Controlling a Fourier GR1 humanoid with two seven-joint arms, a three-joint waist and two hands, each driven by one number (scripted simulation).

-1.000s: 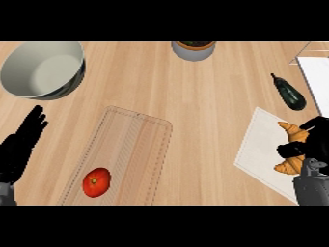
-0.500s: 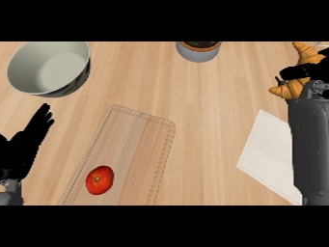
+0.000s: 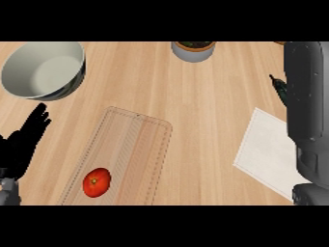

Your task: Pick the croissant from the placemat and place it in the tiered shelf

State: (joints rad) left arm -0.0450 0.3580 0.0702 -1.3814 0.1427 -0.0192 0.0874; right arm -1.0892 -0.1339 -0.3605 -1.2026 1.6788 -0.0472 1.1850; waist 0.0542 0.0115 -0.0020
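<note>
Left hand [image 3: 14,149]: lower left edge, resting, fingers straight and slightly apart, holding nothing. Ceramic bowl [image 3: 24,72]: upper left of the bench [image 3: 195,96], upright, nothing in it. Wooden cutting board [image 3: 135,140]: lying slantwise left of centre, with one tomato [image 3: 96,182] on its near end (the rest of the board bare). Small grey pot [image 3: 193,55]: top centre, cut by the edge, dark contents that cannot be identified. White placemat [image 3: 267,149]: right of centre, partly under the arm, no croissant on the part that shows. Dark green item [image 3: 278,88]: a sliver just beside the arm, too hidden to name. Right forearm [image 3: 315,111]: stretched up the right side and out past the top edge; the right hand, its fingers and the tiered shelf are all out of sight, with only a sliver of the croissant showing at the top edge beside the arm, so the grasp cannot be told. Step, as judged: delivery to the shelf, beyond the far right. Next move calls for lowering the croissant onto a tier and spreading the fingers only once it rests there.
</note>
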